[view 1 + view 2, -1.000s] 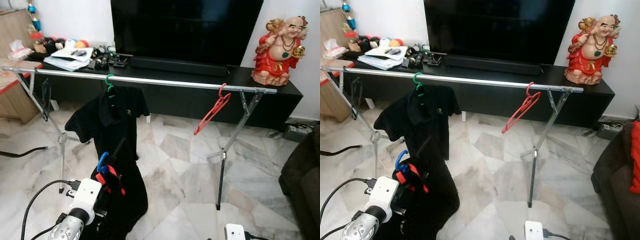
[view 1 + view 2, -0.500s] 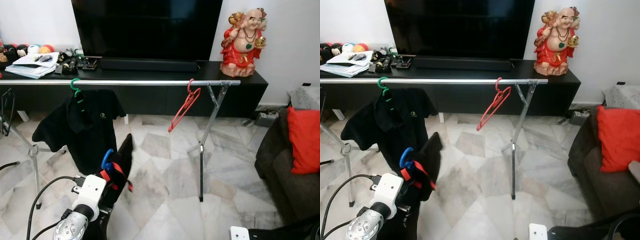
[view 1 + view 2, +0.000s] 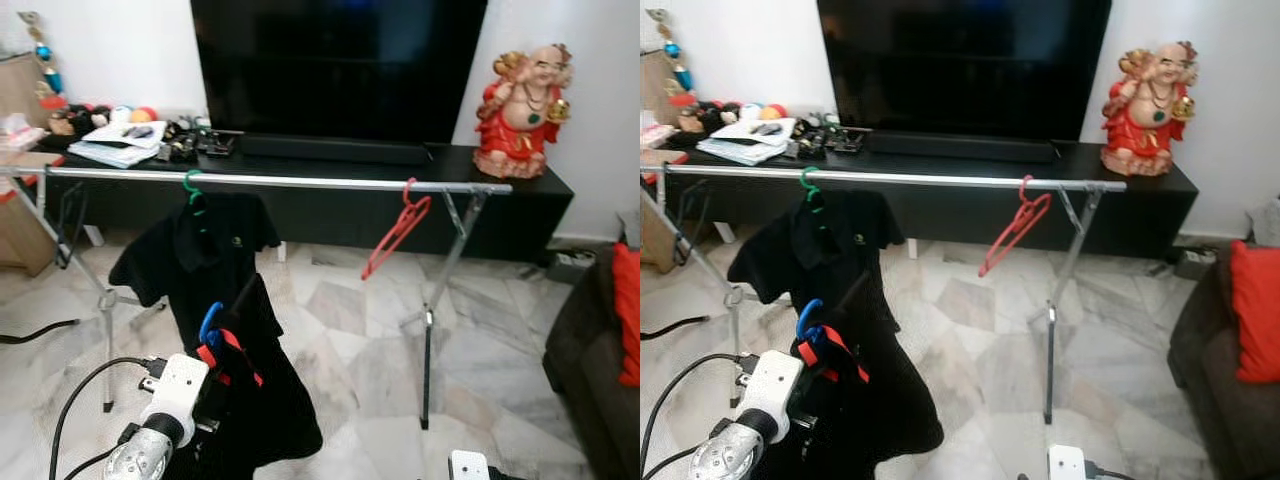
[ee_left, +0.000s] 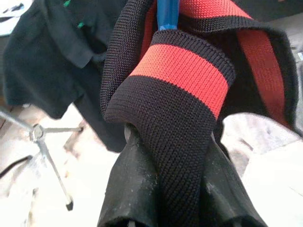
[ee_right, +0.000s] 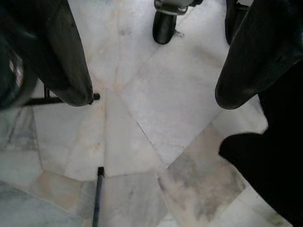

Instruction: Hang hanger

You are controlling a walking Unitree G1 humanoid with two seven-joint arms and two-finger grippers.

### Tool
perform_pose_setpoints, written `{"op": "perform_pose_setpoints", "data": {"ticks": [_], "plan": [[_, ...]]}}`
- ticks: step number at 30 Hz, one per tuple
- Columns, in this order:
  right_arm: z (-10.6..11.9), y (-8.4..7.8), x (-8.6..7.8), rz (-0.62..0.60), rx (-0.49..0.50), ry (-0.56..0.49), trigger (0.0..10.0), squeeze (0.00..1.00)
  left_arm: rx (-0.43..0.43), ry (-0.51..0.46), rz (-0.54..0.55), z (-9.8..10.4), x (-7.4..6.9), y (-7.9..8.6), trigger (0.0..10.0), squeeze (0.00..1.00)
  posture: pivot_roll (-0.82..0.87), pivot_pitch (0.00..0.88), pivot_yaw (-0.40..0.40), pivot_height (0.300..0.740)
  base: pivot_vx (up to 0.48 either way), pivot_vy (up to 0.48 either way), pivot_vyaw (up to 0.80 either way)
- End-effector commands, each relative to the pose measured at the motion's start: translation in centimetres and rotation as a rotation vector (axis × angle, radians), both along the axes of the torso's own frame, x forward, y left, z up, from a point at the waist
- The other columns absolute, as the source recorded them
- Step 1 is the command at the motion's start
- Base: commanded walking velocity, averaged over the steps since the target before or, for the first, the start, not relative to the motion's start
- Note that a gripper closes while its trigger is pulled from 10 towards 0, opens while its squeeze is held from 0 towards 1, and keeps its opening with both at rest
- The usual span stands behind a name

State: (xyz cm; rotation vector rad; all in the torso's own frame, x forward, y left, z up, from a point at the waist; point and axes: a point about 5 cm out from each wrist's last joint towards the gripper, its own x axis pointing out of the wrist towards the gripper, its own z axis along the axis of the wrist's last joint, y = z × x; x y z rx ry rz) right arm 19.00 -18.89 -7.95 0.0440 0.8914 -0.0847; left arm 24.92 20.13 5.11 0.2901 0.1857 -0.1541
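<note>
My left gripper (image 3: 222, 362) is shut on a blue hanger (image 3: 209, 322) that carries a black garment with red bands (image 3: 255, 400), held low at the near left. In the left wrist view the black fingers (image 4: 137, 189) pinch the knit collar (image 4: 182, 71) below the blue hook (image 4: 166, 12). Ahead runs a silver clothes rail (image 3: 300, 181) on folding legs. A black polo shirt (image 3: 198, 250) hangs from it on a green hanger (image 3: 191, 186), and an empty red hanger (image 3: 398, 228) hangs near its right end. My right gripper (image 5: 151, 99) points down at the marble floor, open.
Behind the rail stands a black TV console (image 3: 520, 190) with a large TV (image 3: 335, 70), a red laughing figurine (image 3: 520, 110) and papers (image 3: 120, 150). A dark sofa with a red cushion (image 3: 1255, 310) is at the right. A black cable (image 3: 40, 330) lies on the floor at left.
The whole view has swung back to the left, so the rail and console sit more centred. My left gripper still holds the hanger with the garment at the same low spot.
</note>
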Motion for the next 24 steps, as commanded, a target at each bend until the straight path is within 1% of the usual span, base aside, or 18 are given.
{"op": "perform_pose_setpoints", "data": {"ticks": [1,24], "plan": [[0.08,0.06,0.16,0.008,-0.001,-0.005,10.0,0.0,-0.009,-0.023,0.022,0.6,0.32,0.32,10.0,0.0,0.12,0.0,-0.01,0.74,0.341,0.0,0.0],[0.18,-0.1,0.33,0.002,-0.002,-0.008,10.0,0.0,-0.018,-0.017,0.03,0.5,0.16,0.34,10.0,0.0,0.12,0.008,-0.018,0.74,0.35,0.0,0.0]]}}
